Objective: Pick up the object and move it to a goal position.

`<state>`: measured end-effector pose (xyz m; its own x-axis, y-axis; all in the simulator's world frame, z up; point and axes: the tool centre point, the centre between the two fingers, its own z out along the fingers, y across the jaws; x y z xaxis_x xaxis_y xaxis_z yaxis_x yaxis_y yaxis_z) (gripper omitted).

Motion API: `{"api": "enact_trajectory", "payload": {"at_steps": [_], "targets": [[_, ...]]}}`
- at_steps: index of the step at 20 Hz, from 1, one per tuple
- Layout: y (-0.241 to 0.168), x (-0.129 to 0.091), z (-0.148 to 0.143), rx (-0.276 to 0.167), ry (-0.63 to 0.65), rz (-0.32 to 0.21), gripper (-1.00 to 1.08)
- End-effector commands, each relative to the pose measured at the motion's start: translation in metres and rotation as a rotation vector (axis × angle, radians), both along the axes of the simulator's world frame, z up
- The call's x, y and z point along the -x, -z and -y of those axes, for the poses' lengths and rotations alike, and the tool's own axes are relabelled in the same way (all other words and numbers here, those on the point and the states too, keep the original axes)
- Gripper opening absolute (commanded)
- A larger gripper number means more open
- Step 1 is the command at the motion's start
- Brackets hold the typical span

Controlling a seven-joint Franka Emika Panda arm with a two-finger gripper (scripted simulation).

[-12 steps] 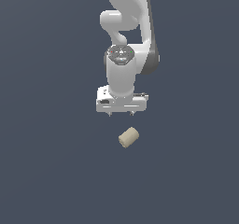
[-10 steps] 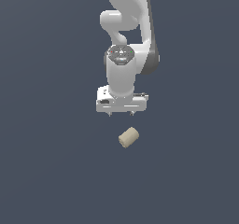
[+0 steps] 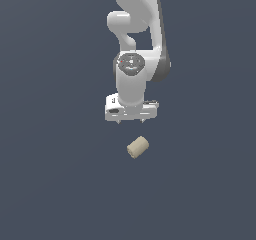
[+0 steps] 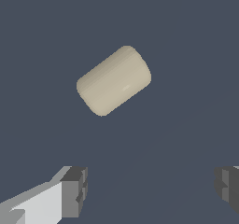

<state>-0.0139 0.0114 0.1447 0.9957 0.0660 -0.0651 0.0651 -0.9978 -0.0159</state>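
The object, a small beige cylinder, lies on its side on the dark grey floor, tilted diagonally. It fills the middle of the wrist view. My white gripper hangs above and just behind it in the exterior view, pointing down, not touching it. In the wrist view the two grey fingertips stand wide apart with nothing between them, so my gripper is open and empty. The cylinder lies outside the gap between the fingers.
The white arm rises behind the gripper to the frame's upper edge. The plain dark grey floor stretches all round. No goal marker shows.
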Motion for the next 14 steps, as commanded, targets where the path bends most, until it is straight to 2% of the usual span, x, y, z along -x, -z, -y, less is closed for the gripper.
{"api": "enact_trajectory", "payload": {"at_steps": [1, 7, 14], "targets": [[0.0, 0.0, 0.0, 0.0, -0.003, -0.001, 1.0], [0.002, -0.002, -0.001, 0.002, 0.031, 0.001, 1.0], [0.007, -0.01, -0.004, 0.006, 0.13, 0.006, 1.0]]}}
